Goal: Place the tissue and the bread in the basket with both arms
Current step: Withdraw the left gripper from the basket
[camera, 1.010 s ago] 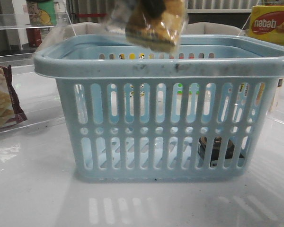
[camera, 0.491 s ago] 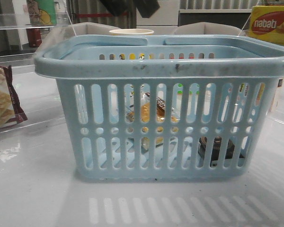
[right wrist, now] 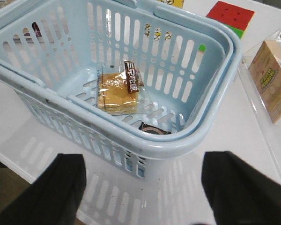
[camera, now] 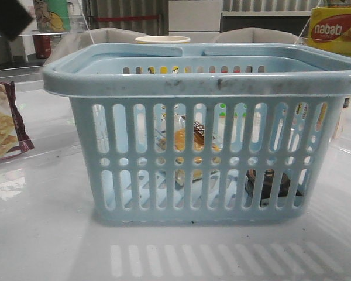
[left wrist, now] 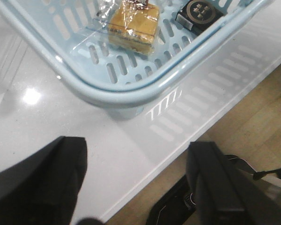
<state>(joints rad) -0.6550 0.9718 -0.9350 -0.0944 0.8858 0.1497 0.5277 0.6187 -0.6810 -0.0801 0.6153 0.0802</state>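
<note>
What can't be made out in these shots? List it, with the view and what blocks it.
- Tissue: right wrist view, mostly behind the basket rim; front view, behind the slotted wall.
- Bread: front view, broken up by the slats.
- Left gripper, right gripper: wrist views, finger bases cut off by the edge.
- Bread label text: too small.

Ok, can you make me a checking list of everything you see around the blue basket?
Surface: glossy white table, bare in front of the basket.
Job's things: bread and tissue both lie inside the basket.
Clutter: cracker bag at the left, yellow nabati box far right, colour cube, tan carton.
Pincers: left pincer open, empty; right pincer open, empty.
Cables: dark cable on the floor.
Surroundings: wooden floor, shelves behind.
</note>
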